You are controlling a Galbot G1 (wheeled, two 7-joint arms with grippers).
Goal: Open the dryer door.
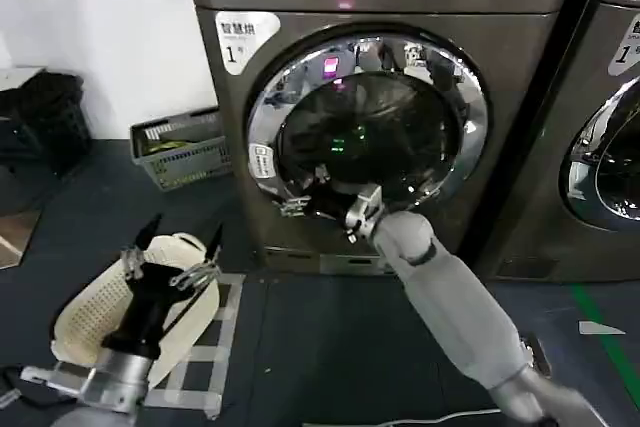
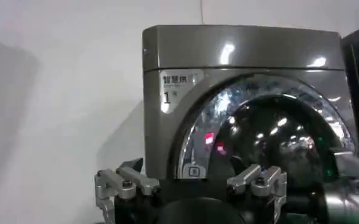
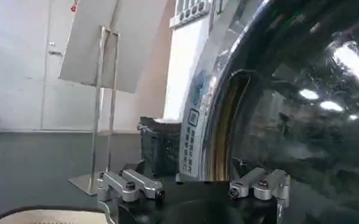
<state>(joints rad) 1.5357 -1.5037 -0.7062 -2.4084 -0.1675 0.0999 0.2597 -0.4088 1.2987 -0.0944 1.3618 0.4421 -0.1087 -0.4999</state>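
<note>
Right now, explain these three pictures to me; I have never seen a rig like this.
A two-armed robot stands before a dryer. The head view looks down from the robot's head. The other two come from cameras on its wrists. The right pincer reaches to the lower left edge of the dryer door, a chrome ring around dark glass, and holds nothing. The left pincer waits open, high over a pale mesh basket on the floor. A grey basket stands by the wall, and a second machine stands to the right.

left end effector (image 2: 191, 182) before dryer door (image 2: 277, 140)
</note>
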